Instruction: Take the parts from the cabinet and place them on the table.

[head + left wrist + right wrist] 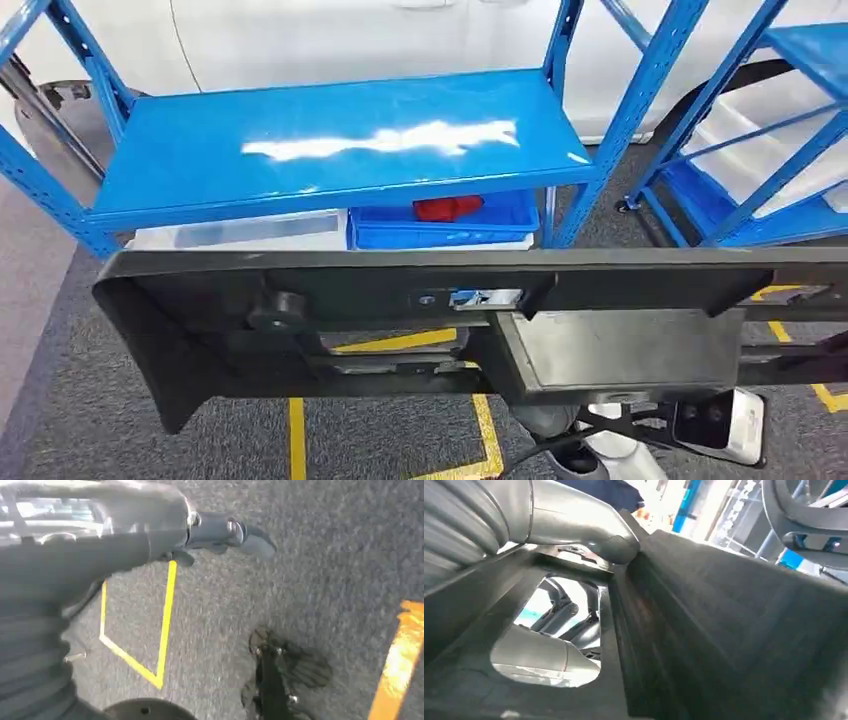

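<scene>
Fingers [227, 532] grasping long black part [420, 320], carried level near blue surface [330, 140]; right hand [574, 525] alone grasping. Lower evenly, both ends together.

The long black part [400, 310] looks like moulded plastic, matt and faintly grained, with a smoother dull-grey panel set into it. The blue shelf [330, 140] is painted metal, glossy enough to throw a white glare streak. Below it, the blue tray [440, 232] looks like smooth plastic. The floor [120, 430] is rough grey carpet with yellow lines. The left hand [220, 532] has a smooth, satin-grey plastic or metal casing.
</scene>
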You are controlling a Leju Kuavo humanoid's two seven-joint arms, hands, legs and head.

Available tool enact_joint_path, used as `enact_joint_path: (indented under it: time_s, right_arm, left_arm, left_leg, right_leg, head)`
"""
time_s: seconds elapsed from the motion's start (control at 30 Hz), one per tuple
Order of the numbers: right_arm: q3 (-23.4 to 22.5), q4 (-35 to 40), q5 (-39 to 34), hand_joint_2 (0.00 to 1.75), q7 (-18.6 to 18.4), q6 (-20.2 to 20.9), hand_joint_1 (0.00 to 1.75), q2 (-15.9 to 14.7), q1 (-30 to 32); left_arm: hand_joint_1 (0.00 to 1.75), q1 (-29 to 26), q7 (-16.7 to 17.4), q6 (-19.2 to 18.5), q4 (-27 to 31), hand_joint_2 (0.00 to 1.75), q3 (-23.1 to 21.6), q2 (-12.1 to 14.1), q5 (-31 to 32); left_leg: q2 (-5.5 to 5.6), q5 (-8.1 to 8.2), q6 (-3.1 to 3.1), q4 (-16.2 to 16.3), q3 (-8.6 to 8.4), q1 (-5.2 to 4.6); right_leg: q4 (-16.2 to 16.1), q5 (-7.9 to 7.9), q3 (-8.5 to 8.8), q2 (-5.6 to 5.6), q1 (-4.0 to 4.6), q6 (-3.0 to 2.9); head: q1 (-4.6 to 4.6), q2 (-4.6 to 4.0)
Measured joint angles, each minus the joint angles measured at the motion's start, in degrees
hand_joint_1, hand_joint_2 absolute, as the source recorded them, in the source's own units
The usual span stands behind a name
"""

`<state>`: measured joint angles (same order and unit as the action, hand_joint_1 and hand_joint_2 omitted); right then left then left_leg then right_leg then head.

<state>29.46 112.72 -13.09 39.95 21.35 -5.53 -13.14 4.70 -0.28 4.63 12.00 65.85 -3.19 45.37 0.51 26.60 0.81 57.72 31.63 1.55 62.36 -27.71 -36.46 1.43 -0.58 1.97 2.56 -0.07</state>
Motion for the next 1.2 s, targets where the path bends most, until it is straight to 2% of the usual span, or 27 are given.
enact_joint_path:
  time_s: [0.07,0.1,0.13,0.17,0.2,0.23,0.27,0.3,0.43,0.47,0.5,0.53,0.6,0.63,0.67,0.73,0.77,0.8,0.87,0.93,0.97,1.0,1.03,1.1,1.13,1.17,1.2]
  right_arm:
    - [-0.15,-0.07,-0.09,1.75,0.00,-0.28,1.75,-0.13,0.04]
    - [-0.22,-0.15,-0.20,1.75,0.00,-0.55,1.75,-0.24,0.05]
    - [-0.26,-0.22,-0.26,1.75,0.00,-0.61,1.75,-0.37,0.06]
    - [-0.35,-0.22,-0.26,1.75,0.00,-0.66,1.75,-0.48,0.09]
    - [-0.46,-0.20,-0.28,1.75,0.00,-0.57,1.75,-0.57,0.09]
    - [-0.72,-0.17,-0.28,1.75,0.00,-0.44,1.75,-0.59,0.09]
    - [-0.90,-0.11,-0.28,1.75,0.00,-0.13,1.75,-0.59,0.08]
    - [-1.11,-0.09,-0.26,1.75,0.00,0.20,1.75,-0.59,0.08]
    - [-2.14,0.52,0.43,1.75,0.04,0.46,1.75,-0.59,0.90]
    - [-2.49,0.92,0.87,1.75,0.04,0.44,1.75,-0.55,1.31]
    - [-2.71,1.27,1.33,1.75,0.11,0.44,1.75,-0.55,1.36]
    - [-2.80,1.53,1.94,1.75,0.13,0.44,1.75,-0.28,1.60]
    - [-3.17,2.44,3.25,1.75,0.13,0.33,1.75,0.26,3.03]
    - [-3.41,3.04,4.07,1.75,0.13,0.06,1.75,0.48,3.64]
    - [-3.58,3.58,4.61,1.75,0.13,-0.13,1.75,0.65,3.92]
    - [-4.07,5.14,5.20,1.75,0.13,-1.09,1.75,0.88,4.43]
    - [-4.33,5.99,5.31,1.75,0.13,-1.60,1.75,1.07,4.72]
    - [-4.59,6.77,5.57,1.75,0.15,-2.03,1.75,1.20,5.08]
    - [-5.09,8.07,5.92,1.75,0.15,-2.45,1.75,1.33,5.78]
    - [-5.62,9.18,6.43,1.75,0.15,-2.62,1.75,1.33,6.71]
    - [-5.96,9.66,7.21,1.75,0.15,-2.71,1.75,1.33,6.94]
    - [-6.23,10.12,7.58,1.75,0.15,-2.71,1.75,1.33,6.89]
    - [-6.45,10.32,7.85,1.75,0.17,-2.60,1.75,1.33,6.89]
    - [-6.69,10.40,8.00,1.75,0.15,-2.49,1.75,1.33,7.15]
    - [-6.86,10.40,8.13,1.75,0.15,-2.40,1.75,1.33,7.28]
    - [-6.89,10.40,8.28,1.75,0.15,-2.21,1.75,1.33,7.35]
    - [-6.89,10.47,8.70,1.75,0.15,-2.21,1.75,1.33,7.45]
  left_arm:
    - [0.00,-0.23,-0.09,-0.26,0.00,1.75,-0.02,0.15,0.35]
    - [0.00,-0.27,-0.09,-0.52,0.00,1.75,-0.02,0.31,0.31]
    - [0.00,-0.28,-0.09,-0.70,0.00,1.75,-0.02,0.48,0.11]
    - [0.00,-0.26,-0.09,-0.81,0.00,1.75,0.00,0.57,-0.33]
    - [0.00,-0.19,-0.09,-0.76,0.00,1.75,0.02,0.63,-0.59]
    - [0.00,-0.11,-0.11,-0.48,0.00,1.75,0.15,0.66,-1.15]
    - [0.00,-0.11,-0.20,-0.28,0.00,1.75,0.26,0.66,-1.53]
    - [0.00,-0.14,-0.52,0.06,0.00,1.75,0.46,0.81,-1.99]
    - [0.00,-0.13,-1.64,0.46,0.00,1.75,1.55,1.20,-2.93]
    - [0.00,-0.06,-1.99,0.46,0.02,1.75,1.72,1.46,-3.30]
    - [0.00,-0.12,-2.47,0.39,0.02,1.75,1.94,1.51,-3.39]
    - [0.00,-0.32,-2.84,0.37,0.02,1.75,2.21,1.70,-3.47]
    - [0.00,-0.56,-3.52,0.26,0.02,1.75,2.73,2.29,-3.58]
    - [0.00,-0.69,-3.80,0.09,0.02,1.75,2.84,2.45,-3.56]
    - [0.00,-0.75,-4.09,-0.02,0.02,1.75,2.91,2.69,-3.50]
    - [0.00,-0.70,-4.85,-0.85,0.04,1.75,2.97,3.35,-3.23]
    - [0.00,-0.74,-5.20,-1.27,0.04,1.75,2.99,3.76,-3.17]
    - [0.00,-0.70,-5.42,-1.70,0.09,1.75,3.02,4.17,-2.97]
    - [0.00,-0.81,-5.60,-2.06,0.24,1.75,2.99,4.66,-2.60]
    - [0.00,-0.63,-5.62,-2.41,0.33,1.75,2.99,5.03,-2.14]
    - [0.00,-0.42,-5.60,-2.73,0.33,1.75,2.97,5.03,-1.97]
    - [0.00,-0.36,-5.60,-2.88,0.33,1.75,2.97,5.20,-1.86]
    - [0.00,-0.40,-5.58,-2.93,0.35,1.75,2.97,5.22,-1.83]
    - [0.00,-0.71,-5.57,-3.02,0.33,1.75,2.97,5.22,-1.77]
    - [0.00,-0.68,-5.57,-3.10,0.33,1.75,2.97,5.22,-1.70]
    - [0.00,-0.61,-5.57,-3.34,0.33,1.75,2.97,5.20,-1.66]
    - [0.00,-0.46,-5.57,-3.52,0.33,1.75,2.97,5.18,-1.59]
  left_leg:
    - [-1.20,-0.07,0.18,0.02,0.27,-0.31]
    - [-1.80,-0.08,0.20,0.05,0.39,-0.37]
    - [-2.39,-0.09,0.20,0.07,0.42,-0.37]
    - [-2.94,-0.09,0.19,0.10,0.39,-0.37]
    - [-3.43,-0.06,0.14,0.18,0.34,-0.37]
    - [-3.89,0.03,0.02,0.29,0.26,-0.37]
    - [-4.33,0.14,-0.20,0.38,0.17,-0.44]
    - [-4.58,0.30,-0.62,0.61,0.25,-0.95]
    - [-6.39,0.20,-1.86,0.21,-0.21,-0.96]
    - [-5.04,0.97,-2.19,0.81,0.09,-0.58]
    - [-2.90,2.98,-2.30,3.17,1.07,-0.59]
    - [-2.01,5.36,-2.35,7.15,2.76,-0.58]
    - [-1.23,9.19,-2.60,16.44,6.87,-0.59]
    - [-1.14,9.18,-2.57,18.38,7.76,-0.59]
    - [-1.13,7.96,-2.51,17.47,7.33,-0.59]
    - [-0.53,2.51,-2.18,8.34,2.96,-0.55]
    - [1.11,0.33,-1.97,3.51,0.68,-0.42]
    - [4.14,1.25,-1.68,1.70,-0.15,-0.34]
    - [3.38,1.13,-1.54,0.95,-0.24,-0.52]
    - [2.27,0.82,-0.92,0.78,-0.30,-0.68]
    - [1.27,0.32,-0.34,0.20,-0.40,-0.08]
    - [0.66,0.22,0.10,0.00,-0.38,-0.15]
    - [-0.06,0.18,0.21,0.01,-0.29,-0.26]
    - [-1.74,0.19,0.27,0.04,-0.17,-0.43]
    - [-2.52,0.19,0.27,0.09,-0.08,-0.45]
    - [-3.15,0.20,0.25,0.10,-0.07,-0.45]
    - [-3.86,0.25,0.18,0.15,-0.11,-0.45]
  right_leg:
    - [9.47,-4.75,-4.12,-0.76,-0.26,0.41]
    - [13.20,-5.99,-5.71,-0.80,-0.28,0.51]
    - [14.17,-5.78,-5.99,-0.84,-0.30,0.53]
    - [12.43,-4.39,-4.86,-0.94,-0.32,0.53]
    - [8.16,-2.11,-2.35,-1.33,-0.31,0.43]
    - [2.35,0.33,0.81,-2.24,-0.29,0.24]
    - [-2.79,1.67,3.61,-4.08,-0.15,-0.11]
    - [-3.94,0.94,3.91,-5.49,0.67,-0.76]
    - [-4.29,1.60,3.35,-2.97,0.42,-2.27]
    - [-4.61,1.91,3.59,-2.62,0.10,-2.59]
    - [-4.69,2.08,3.47,-2.14,0.08,-3.02]
    - [-4.69,2.22,3.34,-1.67,0.10,-3.25]
    - [-4.63,2.34,3.13,-0.41,0.31,-3.44]
    - [-4.53,2.35,3.07,0.27,0.37,-3.44]
    - [-4.42,2.35,3.07,0.93,0.37,-3.44]
    - [-4.03,2.27,3.14,2.52,0.37,-3.31]
    - [-3.78,2.19,3.09,3.13,0.36,-3.19]
    - [-3.56,2.16,2.76,3.65,0.57,-2.85]
    - [-3.32,2.48,2.03,4.89,0.23,-2.04]
    - [-3.68,2.93,1.82,6.17,0.16,-1.20]
    - [-3.02,2.56,1.64,4.67,0.21,-1.02]
    - [-1.45,1.12,0.89,1.83,0.57,-0.74]
    - [2.18,-1.25,-0.78,0.29,0.45,-0.55]
    - [11.22,-5.37,-4.89,-0.74,0.03,-0.14]
    - [13.67,-5.87,-6.01,-0.85,-0.13,-0.01]
    - [13.36,-5.06,-5.79,-0.96,-0.24,0.06]
    - [10.16,-3.01,-3.91,-1.26,-0.27,0.05]
  head:
    - [0.00,0.00]
    - [0.00,0.02]
    - [0.00,0.02]
    - [0.00,0.00]
    - [0.00,0.00]
    - [0.00,0.02]
    - [0.00,0.00]
    - [0.00,0.00]
    - [0.00,0.00]
    - [0.00,0.00]
    - [0.02,0.00]
    - [0.00,0.00]
    - [0.02,0.02]
    - [0.02,0.00]
    - [0.00,0.02]
    - [0.00,0.00]
    - [0.00,0.00]
    - [0.00,0.00]
    - [0.00,0.00]
    - [0.02,0.00]
    - [0.00,0.00]
    - [-0.02,0.00]
    - [0.00,0.02]
    - [0.00,0.00]
    - [0.00,0.00]
    - [0.00,0.02]
    - [0.00,0.00]
